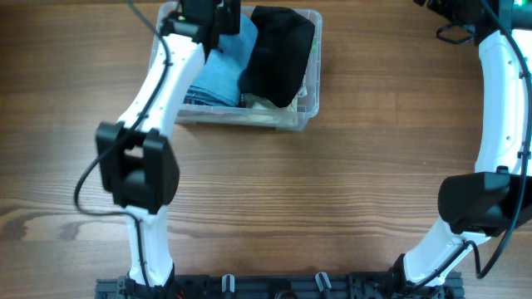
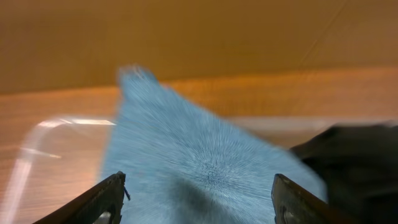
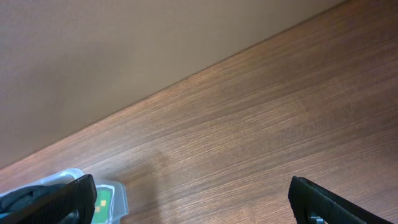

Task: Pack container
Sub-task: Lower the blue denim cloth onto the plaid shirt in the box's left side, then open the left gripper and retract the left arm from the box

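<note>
From overhead, the white left arm (image 1: 166,91) covers the left wall of the clear rectangular plastic container (image 1: 309,106) and its wrist (image 1: 199,12) hides the left gripper (image 2: 199,202); the right gripper (image 3: 196,202) is cut off by the top edge. The left wrist view blurs the light blue cloth (image 2: 199,155), and the crumpled black cloth (image 2: 354,162) runs off its right edge

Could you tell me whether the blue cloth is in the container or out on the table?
In. The blue cloth lies within the container's walls, beside a black cloth; the left tool stands open over it.
</note>
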Available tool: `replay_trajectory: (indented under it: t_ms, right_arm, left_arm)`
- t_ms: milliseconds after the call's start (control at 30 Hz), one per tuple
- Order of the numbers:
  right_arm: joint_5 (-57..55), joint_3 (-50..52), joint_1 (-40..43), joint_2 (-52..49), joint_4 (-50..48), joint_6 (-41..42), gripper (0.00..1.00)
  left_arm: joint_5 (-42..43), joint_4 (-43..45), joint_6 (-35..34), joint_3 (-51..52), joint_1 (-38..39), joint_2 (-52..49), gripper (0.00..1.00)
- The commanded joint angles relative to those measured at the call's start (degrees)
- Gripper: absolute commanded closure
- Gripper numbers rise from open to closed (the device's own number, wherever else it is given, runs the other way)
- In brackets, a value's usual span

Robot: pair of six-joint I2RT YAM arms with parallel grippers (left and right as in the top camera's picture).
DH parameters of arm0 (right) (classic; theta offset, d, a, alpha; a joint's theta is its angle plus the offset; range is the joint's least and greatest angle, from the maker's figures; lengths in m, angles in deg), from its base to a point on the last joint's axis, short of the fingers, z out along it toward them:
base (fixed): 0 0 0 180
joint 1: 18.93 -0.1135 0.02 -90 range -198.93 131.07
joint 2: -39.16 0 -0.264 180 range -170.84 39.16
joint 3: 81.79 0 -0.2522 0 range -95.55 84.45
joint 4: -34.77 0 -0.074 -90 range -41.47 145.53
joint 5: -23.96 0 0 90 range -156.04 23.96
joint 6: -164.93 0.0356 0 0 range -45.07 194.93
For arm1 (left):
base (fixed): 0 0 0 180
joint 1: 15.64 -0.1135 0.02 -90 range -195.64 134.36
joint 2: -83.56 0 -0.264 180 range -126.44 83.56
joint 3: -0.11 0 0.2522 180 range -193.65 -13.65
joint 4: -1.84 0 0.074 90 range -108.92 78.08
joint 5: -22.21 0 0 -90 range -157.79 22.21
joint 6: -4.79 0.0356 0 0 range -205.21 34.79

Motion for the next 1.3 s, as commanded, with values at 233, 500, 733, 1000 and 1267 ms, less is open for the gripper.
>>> replay_trajectory:
  t_ms: [233, 500, 733, 1000, 1267]
  right_arm:
    - [-0.76, 0.04, -0.15, -0.55, -0.11, 0.39, 0.0]
    - [-0.76, 0.04, -0.15, -0.55, -0.11, 0.37, 0.0]
    - [-0.76, 0.04, -0.15, -0.55, -0.11, 0.37, 0.0]
    - [-0.76, 0.04, -0.15, -0.55, -0.11, 0.39, 0.0]
    - [-0.76, 0.04, -0.15, -0.55, -0.11, 0.39, 0.0]
  left_arm:
    - [-1.18, -8.07, 3.69, -0.02, -1.9, -16.24, 0.29]
    - [-1.2, -9.35, 0.5, -0.26, -2.01, -18.01, 0.15]
    - [-1.18, -10.62, 0.5, -0.28, -1.95, -6.03, 0.1]
    - [-1.11, -16.74, 0.5, -0.28, -0.55, 10.97, 0.0]
    - [8.48, -21.2, 0.52, -0.26, 4.76, 23.3, 0.0]
